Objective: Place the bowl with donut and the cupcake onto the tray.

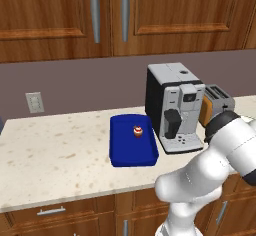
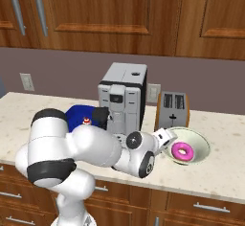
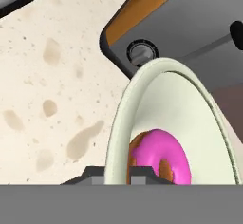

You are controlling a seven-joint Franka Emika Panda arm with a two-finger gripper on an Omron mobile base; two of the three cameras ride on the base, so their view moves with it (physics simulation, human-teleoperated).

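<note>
The two-finger gripper (image 3: pixel 116 172) is right at the near rim of the wide pale greenish-white bowl (image 3: pixel 180 99), one jaw on each side of the rim; pink-iced ring donut (image 3: pixel 163 155) sits just inside; tiny red-wrapped cupcake (image 1: pixel 138 131) rests on the deep-blue rectangular tray (image 1: pixel 125 152), well apart; orange-sided toaster (image 3: pixel 190 23) just beyond the bowl.

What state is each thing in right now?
cupcake: upright, on the tray.
tray: flat on the counter, left of the coffee machine.
bowl: tilted, its rim between the gripper fingers.
donut: inside the bowl.
toaster: slots empty, behind the bowl.
</note>
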